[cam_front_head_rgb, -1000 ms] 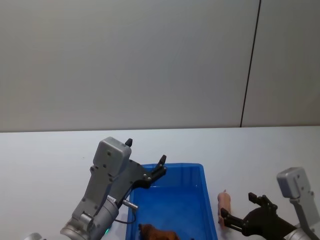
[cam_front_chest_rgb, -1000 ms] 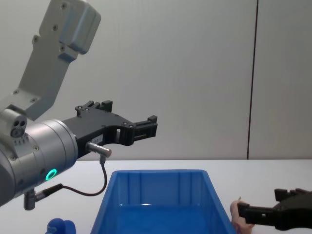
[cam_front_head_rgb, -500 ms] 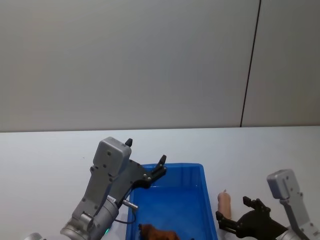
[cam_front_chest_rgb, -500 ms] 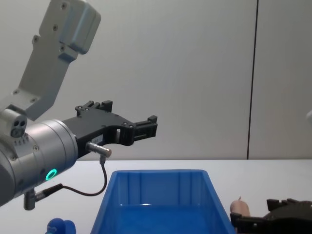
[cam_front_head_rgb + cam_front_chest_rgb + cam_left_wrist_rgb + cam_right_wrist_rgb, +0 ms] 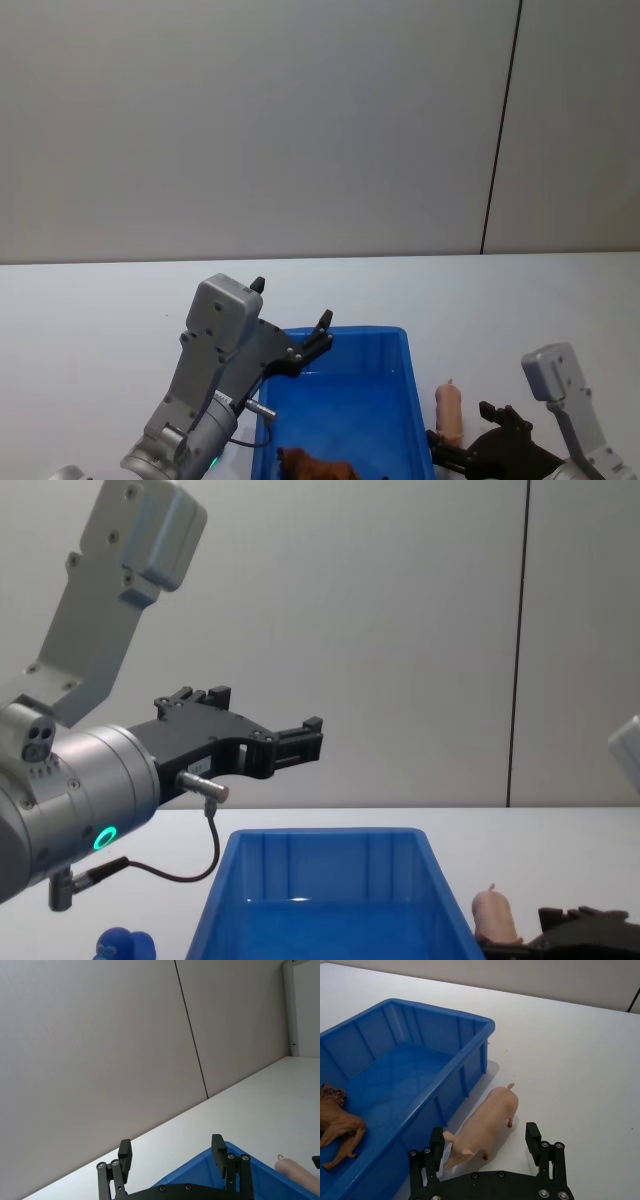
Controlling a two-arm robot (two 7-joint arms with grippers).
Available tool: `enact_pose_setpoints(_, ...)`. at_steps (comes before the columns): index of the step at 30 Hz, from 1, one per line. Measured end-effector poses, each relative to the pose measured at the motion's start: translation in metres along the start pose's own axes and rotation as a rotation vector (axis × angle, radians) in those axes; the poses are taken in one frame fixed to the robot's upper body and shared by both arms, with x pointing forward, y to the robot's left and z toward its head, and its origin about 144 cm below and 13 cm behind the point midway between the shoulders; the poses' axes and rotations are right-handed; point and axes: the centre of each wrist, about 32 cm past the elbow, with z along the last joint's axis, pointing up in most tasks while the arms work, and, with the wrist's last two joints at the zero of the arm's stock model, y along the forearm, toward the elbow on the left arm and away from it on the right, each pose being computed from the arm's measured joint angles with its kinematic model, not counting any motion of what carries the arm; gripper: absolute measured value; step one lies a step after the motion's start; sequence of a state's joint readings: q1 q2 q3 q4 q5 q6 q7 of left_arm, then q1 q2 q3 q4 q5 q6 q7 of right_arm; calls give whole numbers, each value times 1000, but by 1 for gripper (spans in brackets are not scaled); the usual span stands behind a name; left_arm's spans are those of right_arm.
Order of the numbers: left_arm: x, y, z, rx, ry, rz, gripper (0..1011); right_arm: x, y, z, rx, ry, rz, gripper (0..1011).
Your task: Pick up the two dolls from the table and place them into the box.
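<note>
Hovering above the far left part of the blue box (image 5: 350,331), our left gripper (image 5: 171,1145) holds nothing, its fingers spread wide. Inside the box, at its near end, we see the brown lion doll (image 5: 337,1120) on the floor. Just right of the box, the pink pig doll (image 5: 492,1112) stands on the white bench (image 5: 570,1060), near the box's wall but apart from it. Our right gripper (image 5: 485,1132) sits low at the pig's head end, fingers apart on either side, not clamped.
</note>
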State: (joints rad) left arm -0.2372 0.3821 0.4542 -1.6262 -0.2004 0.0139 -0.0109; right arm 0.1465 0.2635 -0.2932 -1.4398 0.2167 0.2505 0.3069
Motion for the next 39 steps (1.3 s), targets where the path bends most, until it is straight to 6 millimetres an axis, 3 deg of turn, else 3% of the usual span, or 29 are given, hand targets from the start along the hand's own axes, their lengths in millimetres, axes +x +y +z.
enact_pose_setpoints(7,0,0,0,0,0,0,1002,-1,3,-2,-5,5,2,902)
enact_pose_setpoints(19,0,0,0,0,0,0,1002,-2,8,-2,14,6,0,561)
enact_pose_setpoints(25,0,0,0,0,0,0,1002,-2,9,-2,22,8,-9,345)
enact_pose_setpoints(39,0,0,0,0,0,0,1002,-1,6,3,88,-33,-68,333)
